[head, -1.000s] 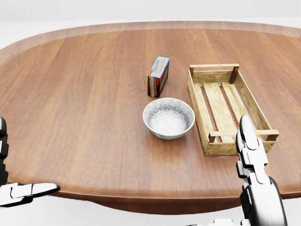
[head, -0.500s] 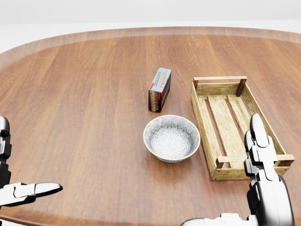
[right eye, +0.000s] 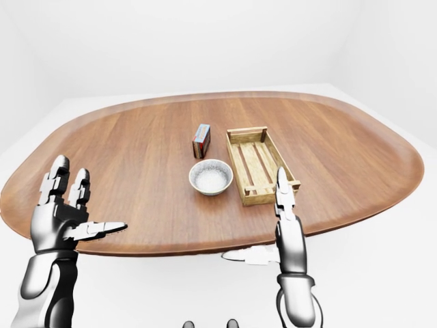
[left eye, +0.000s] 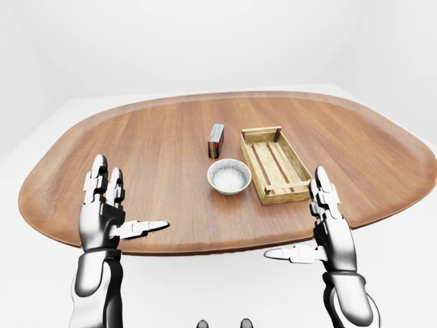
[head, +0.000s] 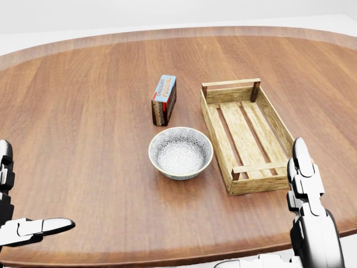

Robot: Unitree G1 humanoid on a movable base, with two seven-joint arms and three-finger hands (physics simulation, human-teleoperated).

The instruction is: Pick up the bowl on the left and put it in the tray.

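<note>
The bowl (head: 181, 152) sits on the worktop (head: 83, 123) just left of the slatted wooden tray (head: 245, 134); both appear to hold nothing. A small box (head: 164, 100) stands just beyond the bowl. The left hand (left eye: 106, 215) and right hand (left eye: 328, 229) hover at the near edge, fingers spread, touching nothing.

Left hand (left eye: 109, 215) & right hand (left eye: 328, 232): glossy silver-white shells, several segmented fingers & a thumb ea., black joints betw. segments (darker gaps at knuckles). Forearms smooth chrome-grey w/ black panels, rounded casings, tapering toward wrists.
</note>
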